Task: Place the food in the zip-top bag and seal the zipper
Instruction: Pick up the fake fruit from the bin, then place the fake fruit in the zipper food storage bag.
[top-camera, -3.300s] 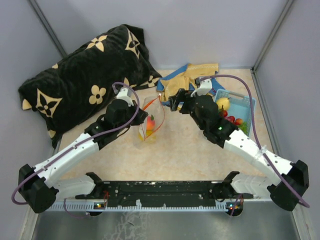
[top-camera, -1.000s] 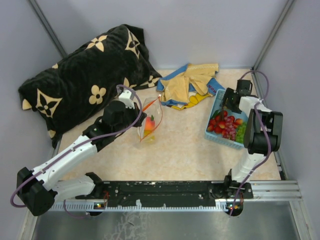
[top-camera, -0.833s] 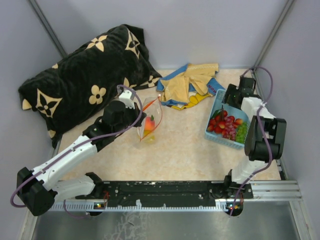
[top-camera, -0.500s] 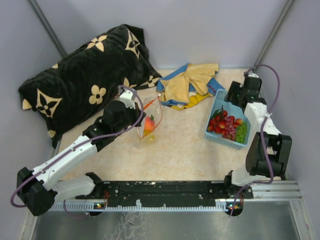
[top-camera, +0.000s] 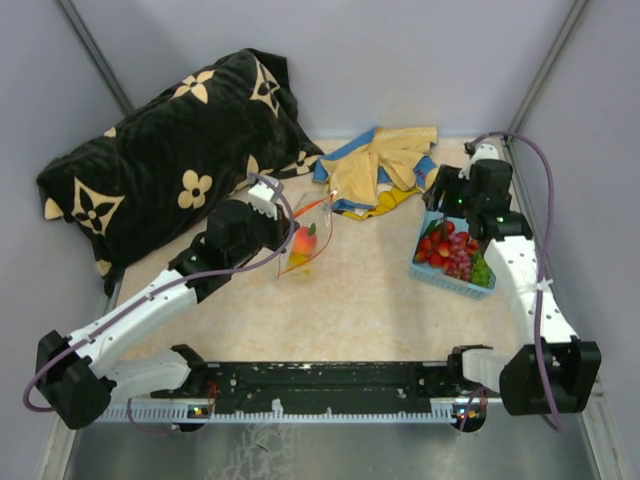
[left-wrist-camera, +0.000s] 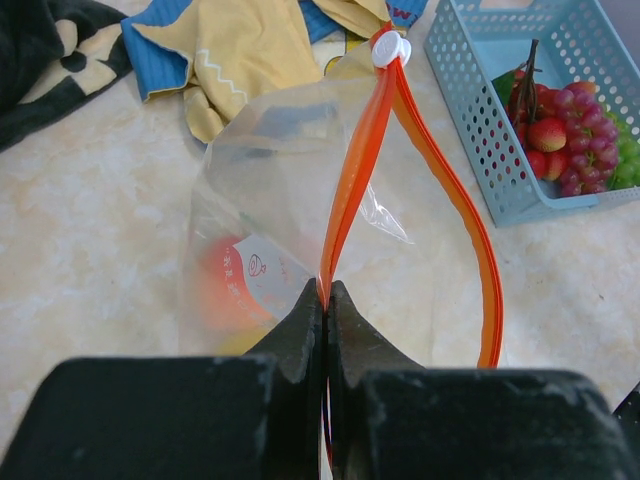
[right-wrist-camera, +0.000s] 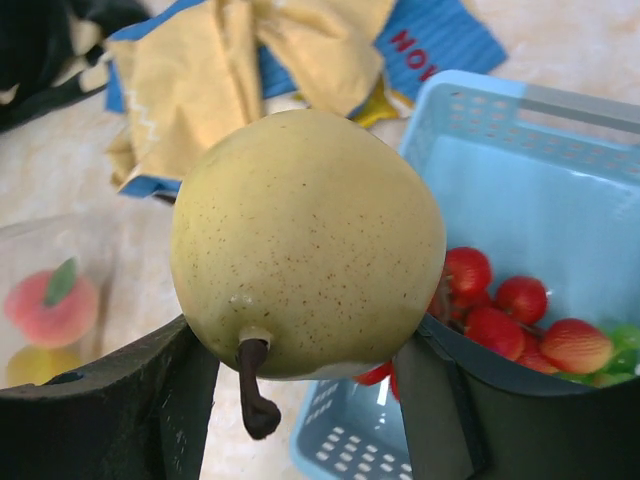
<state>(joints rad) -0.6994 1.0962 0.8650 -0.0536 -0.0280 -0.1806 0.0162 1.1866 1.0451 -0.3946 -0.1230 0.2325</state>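
Zip-top bag (top-camera: 305, 245), beige marbled tabletop (top-camera: 370, 300), grey walls (top-camera: 400, 60)

The left arm (top-camera: 150, 295) is slanting from the lower left of the top view up toward the centre. The left gripper (left-wrist-camera: 326, 298) is pinching the zipper (left-wrist-camera: 350, 190), its jaws pressed tightly together on the strip. The right arm (top-camera: 520, 270) is rising from the lower right corner along the right side, with its wrist at the upper right pointing leftward. The right gripper (right-wrist-camera: 310, 340) is clamping a pear (right-wrist-camera: 305, 230) between its two dark fingers (right-wrist-camera: 130, 400).
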